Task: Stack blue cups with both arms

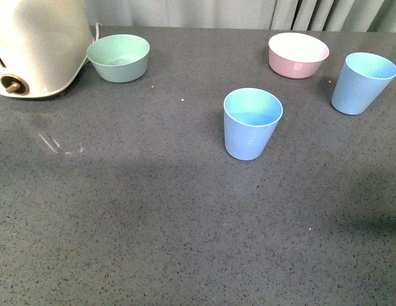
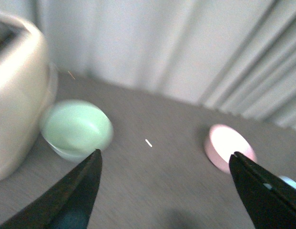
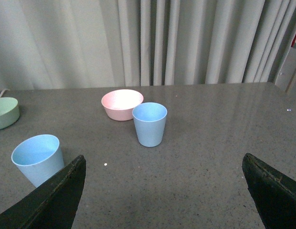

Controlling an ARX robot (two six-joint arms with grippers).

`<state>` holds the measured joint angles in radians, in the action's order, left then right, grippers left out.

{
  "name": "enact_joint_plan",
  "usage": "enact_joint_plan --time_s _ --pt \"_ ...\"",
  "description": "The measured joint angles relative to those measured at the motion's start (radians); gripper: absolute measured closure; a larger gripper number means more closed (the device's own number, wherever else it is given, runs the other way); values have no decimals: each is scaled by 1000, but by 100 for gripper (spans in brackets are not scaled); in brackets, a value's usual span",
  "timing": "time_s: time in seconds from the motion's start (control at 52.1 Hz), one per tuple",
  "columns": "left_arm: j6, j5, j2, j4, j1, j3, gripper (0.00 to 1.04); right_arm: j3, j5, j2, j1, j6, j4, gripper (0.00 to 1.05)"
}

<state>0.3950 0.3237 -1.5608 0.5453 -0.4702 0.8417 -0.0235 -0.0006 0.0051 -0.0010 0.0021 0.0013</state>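
Two light blue cups stand upright on the grey table. One blue cup (image 1: 251, 123) is near the middle; the other blue cup (image 1: 363, 83) is at the far right, beside the pink bowl. Neither arm shows in the front view. My right gripper (image 3: 163, 191) is open and empty, held back from both cups: the far cup (image 3: 149, 123) stands ahead of it and the nearer cup (image 3: 37, 158) sits beside one finger. My left gripper (image 2: 164, 191) is open and empty over bare table; a sliver of a blue cup (image 2: 290, 182) peeks past one finger. That view is blurred.
A mint-green bowl (image 1: 119, 57) stands at the back left next to a cream appliance (image 1: 35, 44). A pink bowl (image 1: 298, 55) sits at the back right. Curtains hang behind the table's far edge.
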Motion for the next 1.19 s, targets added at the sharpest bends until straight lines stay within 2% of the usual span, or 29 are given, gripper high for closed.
enact_joint_plan --time_s 0.038,0.115,0.154,0.25,0.442,0.538,0.999,1.056,1.191 --pt "-106 66 37 132 22 -85 33 0 0 0 0 0 0 9" --pt "-225 69 95 260 64 -193 44 0 0 0 0 0 0 9" --pt "-284 51 145 308 94 -266 53 0 0 0 0 0 0 9" --pt "-351 -13 242 335 151 -405 74 0 0 0 0 0 0 9" --pt "-374 -84 356 339 218 -533 103 0 0 0 0 0 0 9" --pt "-380 -126 447 332 266 -609 103 0 0 0 0 0 0 9" --pt "-384 -229 742 183 375 -761 103 0 0 0 0 0 0 9" --pt "-386 -307 771 192 427 -789 103 0 0 0 0 0 0 9" --pt "-386 -324 859 129 465 -826 103 0 0 0 0 0 0 9"
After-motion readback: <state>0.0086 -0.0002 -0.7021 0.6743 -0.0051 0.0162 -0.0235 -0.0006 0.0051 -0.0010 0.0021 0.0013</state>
